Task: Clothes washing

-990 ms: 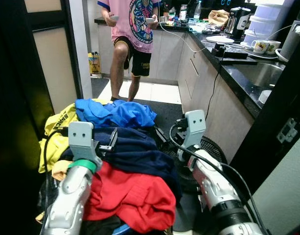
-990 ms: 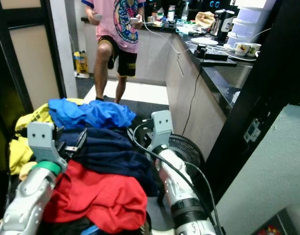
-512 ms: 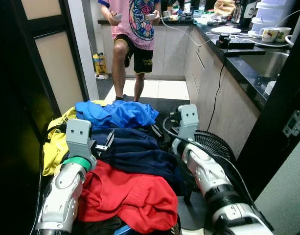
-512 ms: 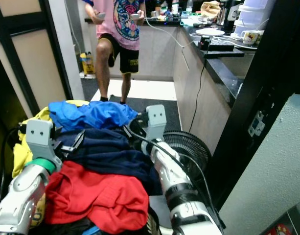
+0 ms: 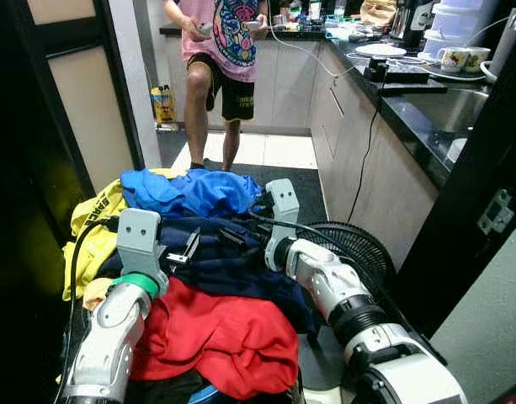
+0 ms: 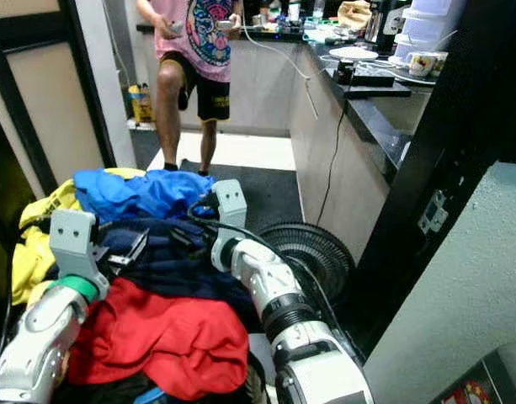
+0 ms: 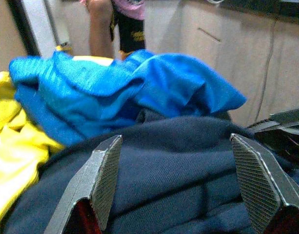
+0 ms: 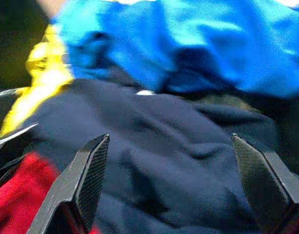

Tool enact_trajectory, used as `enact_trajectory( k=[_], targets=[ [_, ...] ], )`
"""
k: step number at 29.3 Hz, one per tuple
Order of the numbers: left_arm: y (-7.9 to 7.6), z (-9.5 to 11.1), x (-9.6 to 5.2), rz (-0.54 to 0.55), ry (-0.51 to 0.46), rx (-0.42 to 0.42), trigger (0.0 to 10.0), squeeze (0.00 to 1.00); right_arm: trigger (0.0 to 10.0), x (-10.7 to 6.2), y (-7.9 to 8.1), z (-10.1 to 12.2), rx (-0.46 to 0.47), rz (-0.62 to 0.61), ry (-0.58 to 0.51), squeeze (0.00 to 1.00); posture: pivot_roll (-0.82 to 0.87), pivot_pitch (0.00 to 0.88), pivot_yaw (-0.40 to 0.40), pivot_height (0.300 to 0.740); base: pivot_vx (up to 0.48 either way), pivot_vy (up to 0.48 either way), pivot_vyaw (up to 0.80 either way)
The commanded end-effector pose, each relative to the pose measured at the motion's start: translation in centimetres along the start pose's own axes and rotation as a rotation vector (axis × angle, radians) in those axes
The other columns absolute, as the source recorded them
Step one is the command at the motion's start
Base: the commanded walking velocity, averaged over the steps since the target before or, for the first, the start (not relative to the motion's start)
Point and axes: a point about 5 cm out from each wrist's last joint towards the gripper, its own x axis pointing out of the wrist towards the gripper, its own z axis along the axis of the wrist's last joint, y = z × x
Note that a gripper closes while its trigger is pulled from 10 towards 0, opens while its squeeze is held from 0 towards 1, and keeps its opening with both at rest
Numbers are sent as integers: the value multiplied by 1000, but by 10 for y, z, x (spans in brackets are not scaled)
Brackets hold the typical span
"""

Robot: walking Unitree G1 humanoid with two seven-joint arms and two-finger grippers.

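Spreading both our left gripper [image 7: 188, 187] and right gripper [image 8: 181, 183] wide, we frame the crumpled navy-blue cotton garment [image 5: 232, 265] at twelve o'clock, apparently readying a two-handed lift.

The two eye views look forward and down from the head over a laundry heap toward a kitchen counter [image 5: 426, 118]; the right eye sits slightly aside, so both share nearly the same scene; each wrist view looks along its own fingers, close over the navy garment [image 7: 188, 161], facing the blue garment [image 8: 198, 39]; all four share these.
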Motion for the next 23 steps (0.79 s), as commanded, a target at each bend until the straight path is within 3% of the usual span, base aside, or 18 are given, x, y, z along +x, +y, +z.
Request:
enact_trajectory(
  k=[1,5,13,23],
  targets=[
    [-1,-4,-4,-4,24,-1,10000,0,10000,1,-4,2,24,-63,-9,0,28,77,21,740,0,0,0],
    [0,-5,-9,-6,43,-9,10000,0,10000,2,-7,6,83,-115,-25,0,36,139,25,740,0,0,0],
    [-1,-4,-11,-12,48,-5,10000,0,10000,3,-7,7,49,-121,-17,0,36,175,28,740,0,0,0],
    [-5,2,-5,-39,45,8,10000,0,10000,8,7,11,34,-4,-24,0,33,197,44,740,0,0,0]
  ],
)
